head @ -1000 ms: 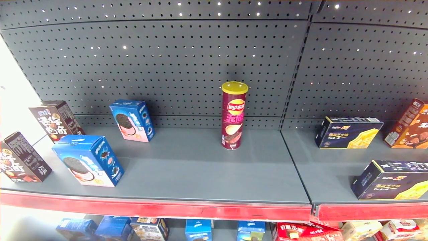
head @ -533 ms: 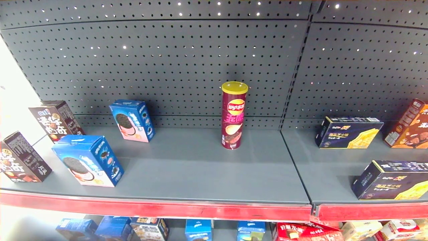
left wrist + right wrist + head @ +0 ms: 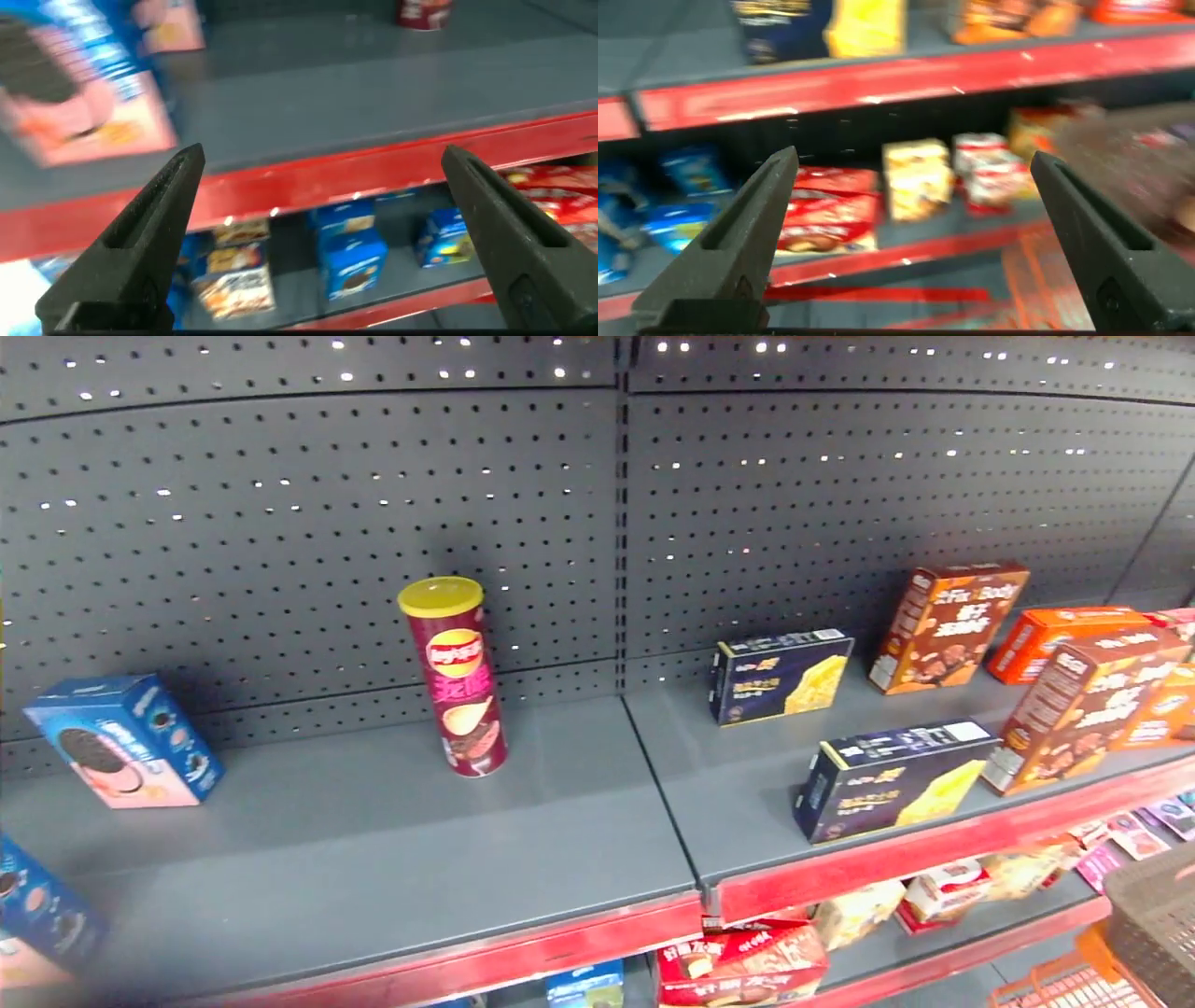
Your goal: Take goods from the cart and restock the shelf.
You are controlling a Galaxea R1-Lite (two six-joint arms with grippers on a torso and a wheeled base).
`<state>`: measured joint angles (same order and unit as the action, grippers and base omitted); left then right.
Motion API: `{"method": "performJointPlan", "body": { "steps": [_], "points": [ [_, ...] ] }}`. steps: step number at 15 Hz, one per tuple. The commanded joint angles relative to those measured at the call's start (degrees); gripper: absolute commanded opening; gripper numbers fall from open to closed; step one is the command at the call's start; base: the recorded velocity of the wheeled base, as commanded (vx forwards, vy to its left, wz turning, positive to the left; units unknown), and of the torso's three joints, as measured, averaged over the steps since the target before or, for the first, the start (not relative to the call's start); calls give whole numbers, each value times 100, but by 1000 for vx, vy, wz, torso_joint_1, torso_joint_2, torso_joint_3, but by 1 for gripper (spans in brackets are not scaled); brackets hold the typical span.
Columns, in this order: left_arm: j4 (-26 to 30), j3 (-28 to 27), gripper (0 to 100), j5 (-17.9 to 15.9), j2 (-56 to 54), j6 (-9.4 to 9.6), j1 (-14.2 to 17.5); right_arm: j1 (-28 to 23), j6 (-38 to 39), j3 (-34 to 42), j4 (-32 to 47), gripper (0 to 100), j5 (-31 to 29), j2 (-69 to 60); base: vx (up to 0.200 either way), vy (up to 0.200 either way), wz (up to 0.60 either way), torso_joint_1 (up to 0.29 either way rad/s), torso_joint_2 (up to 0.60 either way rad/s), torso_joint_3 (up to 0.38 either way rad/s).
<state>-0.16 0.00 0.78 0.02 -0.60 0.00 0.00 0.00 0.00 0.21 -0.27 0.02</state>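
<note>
A maroon chip can with a yellow lid [image 3: 456,676] stands upright on the grey shelf [image 3: 392,859], near the pegboard back. Blue cookie boxes [image 3: 126,742] stand to its left, and one of them [image 3: 75,84] appears in the left wrist view. My left gripper [image 3: 322,243] is open in front of the shelf's red edge [image 3: 374,168], nothing between its fingers. My right gripper [image 3: 915,238] is open too, facing the lower shelves with red and yellow packs [image 3: 915,177]. The corner of a basket on the cart [image 3: 1148,919] shows at the lower right of the head view.
Dark blue boxes [image 3: 892,779] and brown and orange boxes [image 3: 1074,705] stand on the right shelf section. Red packs [image 3: 738,961] and other goods fill the shelf below. Bare shelf lies in front of and beside the chip can.
The whole head view has swung to the right, so the camera has moved: the shelf goods now sit further left and the cart basket has come into view.
</note>
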Motion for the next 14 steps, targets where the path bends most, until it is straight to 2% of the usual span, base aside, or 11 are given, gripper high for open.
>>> {"method": "performJointPlan", "body": {
  "steps": [1, 13, 14],
  "points": [
    [-2, 0, 100, 1, 6, -2, 0, 0, 0, 0, 6, 100, 0, -2, 0, 0, -600, 7, -2, 2],
    [-2, 0, 100, 1, 6, -2, 0, 0, 0, 0, -3, 100, 0, -2, 0, 0, -600, 2, 2, 2],
    [-2, 0, 100, 1, 6, -2, 0, 0, 9, 0, 6, 100, 0, -2, 0, 0, 0, 0, 0, 0]
  ]
}}
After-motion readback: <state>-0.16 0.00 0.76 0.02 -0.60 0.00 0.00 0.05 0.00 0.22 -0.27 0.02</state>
